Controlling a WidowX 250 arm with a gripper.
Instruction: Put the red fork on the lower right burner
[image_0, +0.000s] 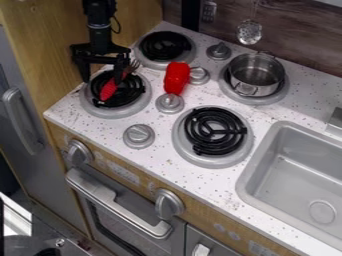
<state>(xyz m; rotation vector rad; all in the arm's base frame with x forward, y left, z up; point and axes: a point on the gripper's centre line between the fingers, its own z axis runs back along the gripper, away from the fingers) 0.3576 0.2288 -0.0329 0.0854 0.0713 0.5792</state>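
Camera view. Lower right burner (214, 131), the landmark and target: a black coil in a grey pan, with nothing on it. Red fork (108, 90): lies aslant across the burner (100, 111) to the left of the landmark and a little behind it, handle end toward the front, tines toward the back and right. Gripper (103, 80): hangs over that same left-hand burner, its fingers spread, one on each side of the coil; the right-hand one overlaps the fork's neck in this line of sight, and contact cannot be told. Red toy (177, 77): behind the landmark and to its left. Pot (256, 74): behind the landmark and to its right.

The step in hand is judged to be the grasp. It calls for centring the gripper over the handle and turning it so that the fingers straddle the handle's width, matching its slant. A shallow descent should suffice, since deeper tips could catch in the coil. Once gripped, the fork is best raised straight up, carried clear of the knob (169, 103) beside the landmark, and released low over the coil's centre, so that it neither bounces nor slides off.
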